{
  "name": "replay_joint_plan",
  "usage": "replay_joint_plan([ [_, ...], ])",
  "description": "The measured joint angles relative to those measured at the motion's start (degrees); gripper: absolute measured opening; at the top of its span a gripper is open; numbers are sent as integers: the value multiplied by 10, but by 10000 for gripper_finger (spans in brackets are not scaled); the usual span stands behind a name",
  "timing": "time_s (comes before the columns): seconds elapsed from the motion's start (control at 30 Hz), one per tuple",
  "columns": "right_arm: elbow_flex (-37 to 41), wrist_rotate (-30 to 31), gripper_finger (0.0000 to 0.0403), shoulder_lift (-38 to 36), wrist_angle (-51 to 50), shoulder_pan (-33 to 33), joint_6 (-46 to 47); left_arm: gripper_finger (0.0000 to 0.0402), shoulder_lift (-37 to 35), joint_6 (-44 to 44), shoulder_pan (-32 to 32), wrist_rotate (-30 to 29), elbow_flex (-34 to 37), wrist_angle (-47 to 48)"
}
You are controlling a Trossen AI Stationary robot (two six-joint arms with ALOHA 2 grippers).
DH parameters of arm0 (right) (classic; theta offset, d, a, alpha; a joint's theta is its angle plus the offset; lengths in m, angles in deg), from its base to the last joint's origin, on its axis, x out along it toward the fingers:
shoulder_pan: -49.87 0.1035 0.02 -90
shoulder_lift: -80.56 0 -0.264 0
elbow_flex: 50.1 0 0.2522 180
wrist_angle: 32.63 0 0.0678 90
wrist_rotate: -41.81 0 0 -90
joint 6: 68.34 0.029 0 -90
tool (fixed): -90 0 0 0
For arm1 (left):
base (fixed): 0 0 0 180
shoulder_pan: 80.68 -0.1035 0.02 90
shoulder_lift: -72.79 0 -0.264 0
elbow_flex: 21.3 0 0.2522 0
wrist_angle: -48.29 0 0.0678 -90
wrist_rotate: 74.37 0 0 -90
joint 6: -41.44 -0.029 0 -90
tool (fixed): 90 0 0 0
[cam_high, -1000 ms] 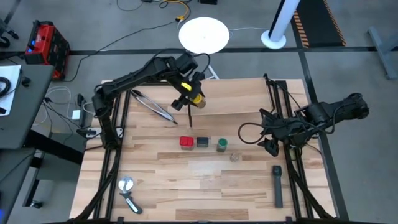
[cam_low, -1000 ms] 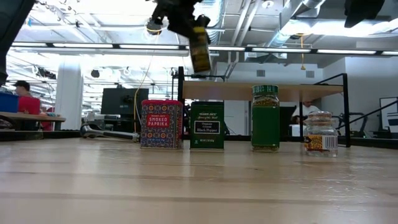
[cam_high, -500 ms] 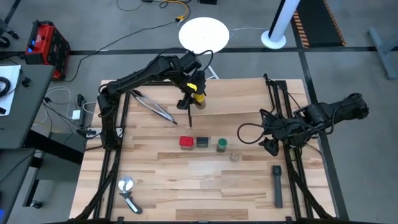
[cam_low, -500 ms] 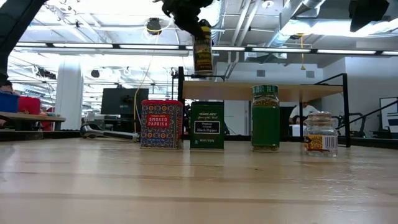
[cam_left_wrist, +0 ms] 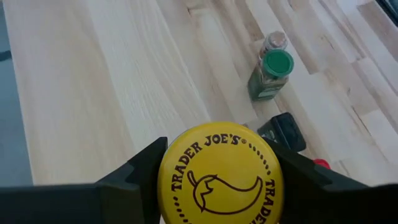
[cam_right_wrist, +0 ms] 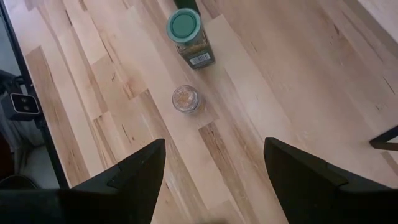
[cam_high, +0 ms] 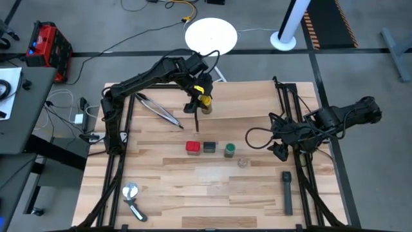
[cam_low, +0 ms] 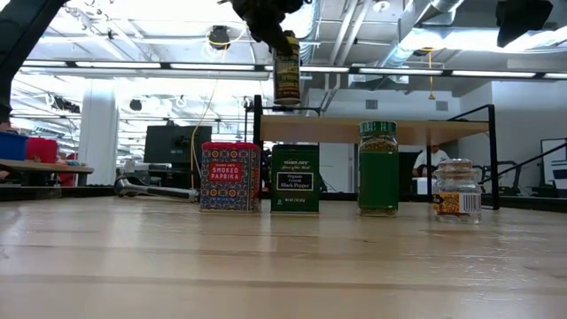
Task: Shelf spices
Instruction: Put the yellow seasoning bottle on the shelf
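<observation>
Left gripper (cam_high: 201, 96) is clamped on 1 yellow jar (cam_high: 205, 101), one dark finger (cam_left_wrist: 140, 168) pressed against each side of the lid (cam_left_wrist: 219, 179). In the low view the jar (cam_low: 286, 78) hangs upright in the air, its base just above the shelf (cam_low: 372, 129) board at that board's left end.

Below the gripper and nearer the front edge, 4 spices stand in a row on the table (cam_high: 167, 187): 1 red tin (cam_high: 192, 147), 1 dark tin (cam_high: 210, 147), 1 green-lidded jar (cam_high: 229, 150), 1 small clear jar (cam_high: 243, 162). All upright, close together but apart.

1 pair of tongs (cam_high: 158, 111) lies beside the left arm.

Right gripper (cam_high: 279, 152) hovers well off toward the right edge, fingers (cam_right_wrist: 137, 174) spread wide, empty. 1 black bar tool (cam_high: 287, 193) lies near it.
</observation>
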Motion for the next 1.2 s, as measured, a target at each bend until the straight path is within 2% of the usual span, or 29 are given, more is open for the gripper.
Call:
replay_joint_plan([
  [0.67,0,1,276,0,0,0,3,198,12,23,-4,-5,3,13],
  [1.2,0,1,276,0,0,0,0,198,12,-55,-4,25,3,21],
])
